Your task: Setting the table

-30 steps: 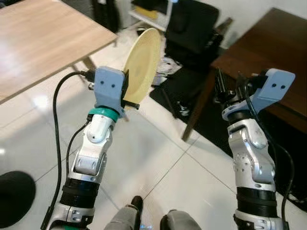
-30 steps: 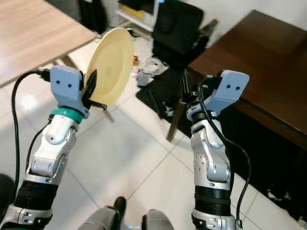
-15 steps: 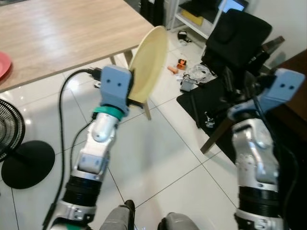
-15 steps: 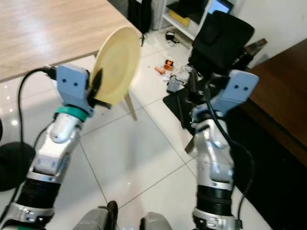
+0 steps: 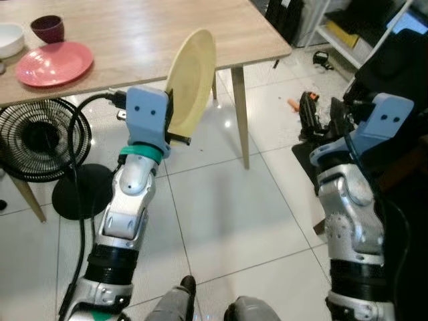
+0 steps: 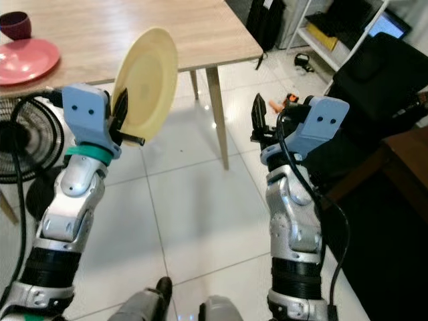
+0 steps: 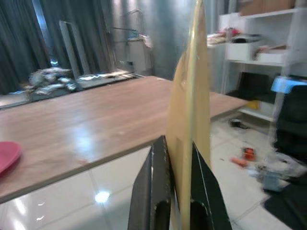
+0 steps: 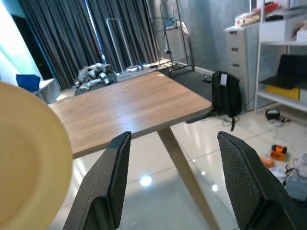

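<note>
My left gripper (image 5: 175, 120) is shut on the lower rim of a pale yellow plate (image 5: 191, 77), held upright on edge in front of the light wooden table (image 5: 154, 33). In the left wrist view the two black fingers (image 7: 154, 191) pinch the yellow plate (image 7: 192, 110) edge-on. A pink plate (image 5: 55, 63), a dark bowl (image 5: 47, 28) and a white bowl (image 5: 9, 39) sit on the table's left part. My right gripper (image 5: 319, 115) is raised at the right, open, with nothing between its fingers (image 8: 240, 187).
A black floor fan (image 5: 41, 144) stands under the table at the left. A table leg (image 5: 239, 114) comes down between my arms. A black chair (image 6: 374, 73) and a dark brown table (image 6: 401, 150) are at the right, with shelves (image 6: 334, 27) and small clutter on the white tiled floor.
The whole view has swung toward the wooden table, which now spans the top with the pink plate and bowls in sight. The left gripper still holds the yellow plate upright.
</note>
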Tool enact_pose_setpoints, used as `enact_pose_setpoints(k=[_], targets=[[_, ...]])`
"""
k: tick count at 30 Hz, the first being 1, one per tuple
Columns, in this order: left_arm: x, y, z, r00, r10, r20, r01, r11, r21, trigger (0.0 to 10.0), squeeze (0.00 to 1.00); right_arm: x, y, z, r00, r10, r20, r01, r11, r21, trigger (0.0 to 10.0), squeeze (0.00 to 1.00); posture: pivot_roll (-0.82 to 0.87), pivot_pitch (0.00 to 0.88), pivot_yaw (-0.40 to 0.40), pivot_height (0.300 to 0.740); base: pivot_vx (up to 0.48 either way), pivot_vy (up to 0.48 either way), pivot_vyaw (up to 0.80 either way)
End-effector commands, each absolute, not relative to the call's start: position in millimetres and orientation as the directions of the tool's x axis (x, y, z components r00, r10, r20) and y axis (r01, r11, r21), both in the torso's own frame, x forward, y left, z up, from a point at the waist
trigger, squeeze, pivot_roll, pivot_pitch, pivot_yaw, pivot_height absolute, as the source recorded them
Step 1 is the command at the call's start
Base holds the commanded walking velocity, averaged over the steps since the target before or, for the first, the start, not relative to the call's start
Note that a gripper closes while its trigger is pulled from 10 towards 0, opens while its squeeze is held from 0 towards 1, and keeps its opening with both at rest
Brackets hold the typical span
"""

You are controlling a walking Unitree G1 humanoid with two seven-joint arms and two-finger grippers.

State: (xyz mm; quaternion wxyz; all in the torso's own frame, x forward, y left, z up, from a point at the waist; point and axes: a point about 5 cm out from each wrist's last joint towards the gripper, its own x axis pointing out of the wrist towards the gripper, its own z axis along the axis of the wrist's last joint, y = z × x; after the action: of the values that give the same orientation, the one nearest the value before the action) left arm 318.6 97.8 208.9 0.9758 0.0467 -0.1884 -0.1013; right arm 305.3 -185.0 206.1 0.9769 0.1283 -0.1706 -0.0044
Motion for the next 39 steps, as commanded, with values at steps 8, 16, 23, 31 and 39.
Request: enact_pose_setpoints(k=[8, 16, 23, 31, 39], targets=[[327.1, 111.1, 210.0, 0.921, -0.137, 0.364, 0.092, 0.986, 0.138, 10.0, 0.0, 305.4, -181.2, 212.8, 0.927, -0.055, 0.371, -0.067, 0.949, 0.308, 10.0, 0.0, -0.09, 0.0, 0.025, 0.74, 0.319, 0.0, 0.0], [329.7, 111.7, 212.7, 0.92, -0.13, 0.371, 0.086, 0.987, 0.132, 10.0, 0.0, 305.2, -182.6, 214.6, 0.922, -0.065, 0.381, -0.064, 0.947, 0.316, 10.0, 0.0, -0.09, 0.0, 0.025, 0.74, 0.454, 0.0, 0.0], [330.7, 110.9, 213.3, 0.917, -0.131, 0.376, 0.088, 0.988, 0.131, 10.0, 0.0, 305.3, -181.8, 218.2, 0.915, -0.06, 0.398, -0.078, 0.944, 0.322, 10.0, 0.0, -0.09, 0.0, 0.027, 0.74, 0.455, 0.0, 0.0], [332.4, 110.1, 222.1, 0.897, -0.151, 0.415, 0.101, 0.985, 0.14, 10.0, 0.0, 306.9, -172.6, 223.0, 0.907, -0.032, 0.42, -0.11, 0.944, 0.31, 10.0, 0.0, -0.08, 0.0, 0.034, 0.74, 0.454, 0.0, 0.0], [336.6, 119.6, 258.6, 0.847, -0.151, 0.509, 0.139, 0.988, 0.062, 10.0, 0.0, 308.5, -170.4, 230.1, 0.896, -0.038, 0.442, -0.108, 0.948, 0.301, 10.0, 0.0, -0.08, 0.0, 0.033, 0.74, 0.454, 0.0, 0.0]])
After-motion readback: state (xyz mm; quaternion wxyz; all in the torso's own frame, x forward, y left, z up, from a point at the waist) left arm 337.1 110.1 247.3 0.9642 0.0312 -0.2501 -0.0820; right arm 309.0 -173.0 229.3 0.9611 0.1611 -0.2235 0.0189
